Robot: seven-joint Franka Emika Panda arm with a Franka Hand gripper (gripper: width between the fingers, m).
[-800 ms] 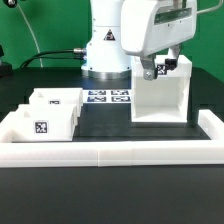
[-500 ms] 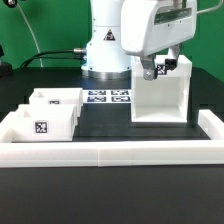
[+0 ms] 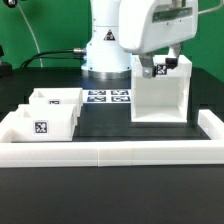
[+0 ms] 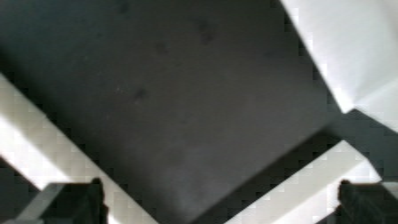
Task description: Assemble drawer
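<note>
1. White plastic housing (image 3: 160, 100) of the drawer is standing upright on the exterior view's right. Its open face is turning toward the camera, and it is hollow with no tray inside.
2. My gripper (image 3: 153, 70) is hanging at the housing's top edge, in front of the middle of it. I cannot tell whether it is touching the plastic.
3. In the wrist view my fingers (image 4: 71, 203) are showing spread wide apart with only dark surface and low white walls between them, so I am gripping nothing.
4. The front tray (image 3: 38, 125) and the rear tray (image 3: 60, 100) are sitting close together on the exterior view's left, well apart from the housing.
5. Judgement: the job is looking early, with the step in hand being work on the housing, since neither tray is seated.
6. Judgement: the next move is calling for a firm pinch on one housing wall, or a retreat toward a tray. Either way the opening needs to be facing the tray squarely.
7. Surface: the black table (image 3: 110, 125) is reading matte and flat. A low white wall (image 3: 110, 150) is running across the front and up both sides. The marker board (image 3: 108, 97) is lying flat between the trays and the housing.
8. Room: a green backdrop (image 3: 20, 30) and a black cable (image 3: 50, 50) are showing behind the arm's base (image 3: 105, 45).
</note>
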